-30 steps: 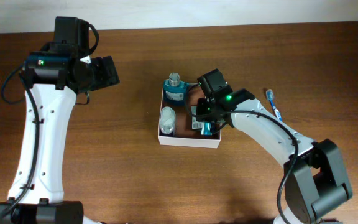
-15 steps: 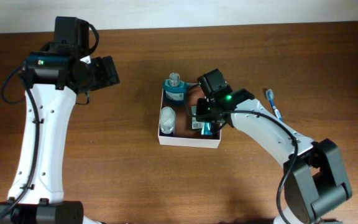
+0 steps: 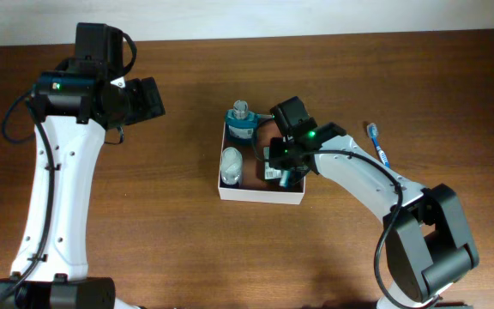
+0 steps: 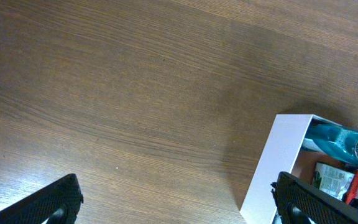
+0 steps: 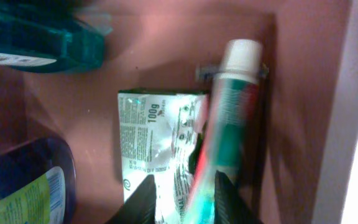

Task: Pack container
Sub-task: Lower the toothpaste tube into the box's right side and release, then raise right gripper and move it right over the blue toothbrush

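Observation:
The container (image 3: 260, 196) is a shallow white-walled box with a reddish-brown floor (image 5: 166, 56), at the table's middle. My right gripper (image 3: 281, 172) reaches down into its right side. In the right wrist view its jaws (image 5: 187, 202) stand a little apart around a green, red and white toothpaste tube (image 5: 232, 118), which is blurred and shows a gap on its left side. The tube lies over a white sachet (image 5: 157, 134). My left gripper (image 3: 148, 99) hangs wide open over bare wood left of the box, its fingers (image 4: 58, 202) holding nothing.
A teal bottle (image 3: 242, 123) leans at the box's far left corner, and a white-capped jar (image 3: 231, 165) sits by the left wall. A blue toothbrush (image 3: 377, 144) lies on the table right of the box. The box's white wall (image 4: 281, 158) shows in the left wrist view.
The right jaws have parted from shut, and the toothpaste tube between them now looks blurred. The left arm has not moved.

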### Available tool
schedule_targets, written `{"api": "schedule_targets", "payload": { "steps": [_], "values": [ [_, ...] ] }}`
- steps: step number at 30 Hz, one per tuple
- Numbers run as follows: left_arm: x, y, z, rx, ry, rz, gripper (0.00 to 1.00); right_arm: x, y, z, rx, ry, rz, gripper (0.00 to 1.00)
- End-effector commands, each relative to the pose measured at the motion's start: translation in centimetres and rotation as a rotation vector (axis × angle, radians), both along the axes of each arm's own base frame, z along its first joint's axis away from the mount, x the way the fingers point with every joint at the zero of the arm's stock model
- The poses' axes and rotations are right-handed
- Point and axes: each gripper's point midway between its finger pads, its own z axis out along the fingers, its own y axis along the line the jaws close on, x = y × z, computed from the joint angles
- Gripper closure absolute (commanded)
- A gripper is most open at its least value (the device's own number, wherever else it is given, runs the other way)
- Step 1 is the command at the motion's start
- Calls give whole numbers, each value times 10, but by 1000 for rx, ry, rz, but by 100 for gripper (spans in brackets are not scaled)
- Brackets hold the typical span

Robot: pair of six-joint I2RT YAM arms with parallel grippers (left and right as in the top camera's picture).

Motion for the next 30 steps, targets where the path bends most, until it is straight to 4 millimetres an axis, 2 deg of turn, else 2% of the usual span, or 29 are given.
{"api": "schedule_targets", "payload": {
  "steps": [1, 4, 9, 12, 14, 17, 20, 24, 25, 26, 30],
  "values": [
    [-1, 2, 7, 0, -19, 8, 1, -3, 5, -3, 8, 9, 27, 72],
    [-1, 2, 7, 0, -19, 8, 0, 0, 17, 11, 55, -1, 94, 67],
    [-1, 2, 7, 0, -19, 8, 1, 11, 24, 67, 61, -61, 149, 65],
    [-1, 2, 7, 0, -19, 8, 0, 16, 17, 96, 33, -95, 162, 64],
    [-1, 2, 7, 0, -19, 8, 1, 18, 4, 114, 1, -105, 145, 58],
    [-1, 2, 7, 0, -19, 8, 1, 20, -27, 122, -72, -84, 85, 51],
    [-1, 2, 7, 0, -19, 8, 1, 17, -70, 117, -166, -33, 73, 50],
    [-1, 2, 7, 0, -19, 8, 1, 8, -132, 112, -279, 54, -33, 48],
    [-1, 2, 7, 0, -19, 8, 1, 3, -163, 111, -324, 88, -99, 46],
    [-1, 2, 7, 0, -19, 8, 1, 1, -178, 111, -340, 103, -133, 44],
    [-1, 2, 7, 0, -19, 8, 1, -8, -222, 102, -347, 156, -242, 39]
  ]
}}
